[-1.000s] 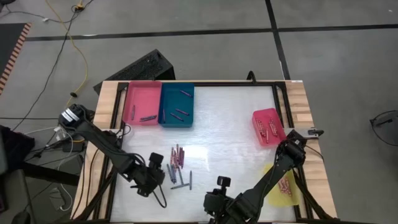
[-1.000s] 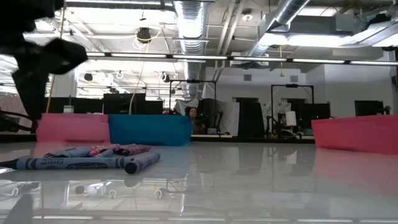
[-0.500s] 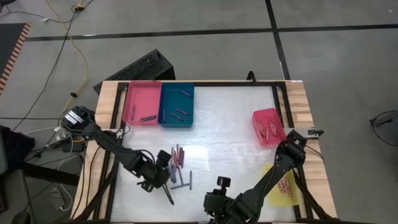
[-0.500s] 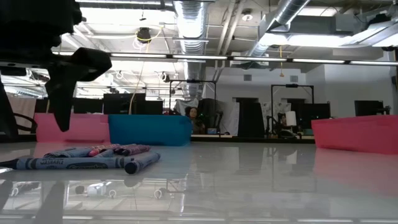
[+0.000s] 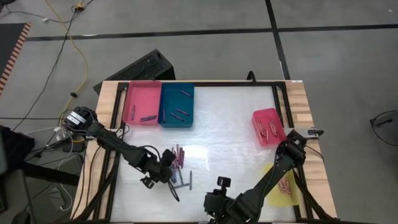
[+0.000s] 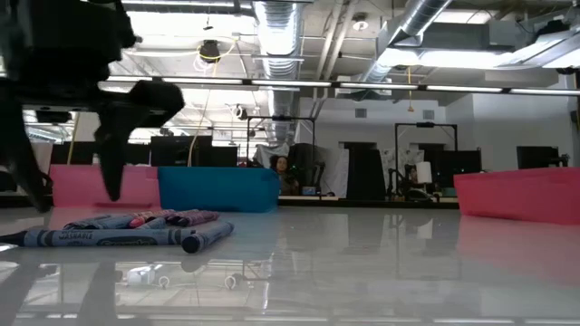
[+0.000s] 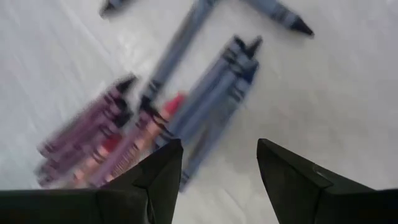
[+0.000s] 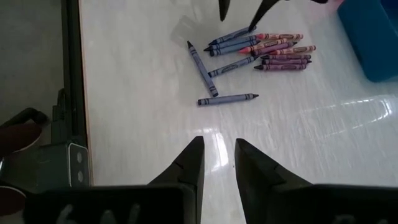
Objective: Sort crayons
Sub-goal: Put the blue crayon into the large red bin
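Note:
A loose pile of crayons lies flat on the white table left of centre: pink, purple and red ones side by side, grey-blue ones at its near side. It also shows in the low view and the right wrist view. My left gripper is open just above the pile's near-left side, its fingers pointing down over the grey-blue crayons, touching nothing. My right gripper waits at the near edge, slightly open and empty.
A pink tray and a blue tray stand at the far left, each with a few crayons. A red tray with crayons stands at the right. A yellow tray lies partly under my right arm.
My left gripper has gone toward the table's right edge and down, from beside the pile to just over its grey-blue crayons, staying open. The crayons have not moved.

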You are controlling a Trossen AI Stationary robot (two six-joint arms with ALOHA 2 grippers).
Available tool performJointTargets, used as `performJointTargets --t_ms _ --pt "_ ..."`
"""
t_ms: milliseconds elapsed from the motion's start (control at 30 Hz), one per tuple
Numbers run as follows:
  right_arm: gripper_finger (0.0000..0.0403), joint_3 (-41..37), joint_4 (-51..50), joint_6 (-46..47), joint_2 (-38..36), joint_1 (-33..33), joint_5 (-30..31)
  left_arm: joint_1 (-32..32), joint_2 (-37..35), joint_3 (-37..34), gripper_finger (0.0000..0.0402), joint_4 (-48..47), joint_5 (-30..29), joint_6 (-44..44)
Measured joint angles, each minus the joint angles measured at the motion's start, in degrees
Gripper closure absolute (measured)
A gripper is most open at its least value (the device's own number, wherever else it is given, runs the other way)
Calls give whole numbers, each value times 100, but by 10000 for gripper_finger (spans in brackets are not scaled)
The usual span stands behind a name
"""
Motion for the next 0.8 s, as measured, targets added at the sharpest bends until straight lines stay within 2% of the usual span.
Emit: performJointTargets --t_ms 200,533,800 --pt "317 0 30 4 0 2 -4 92 0 2 206 -30 195 77" --pt "317 0 35 2 0 0 -11 122 -2 2 274 -16 249 143" --pt "317 0 52 4 0 2 -15 124 -4 -207 287 120 128 202"
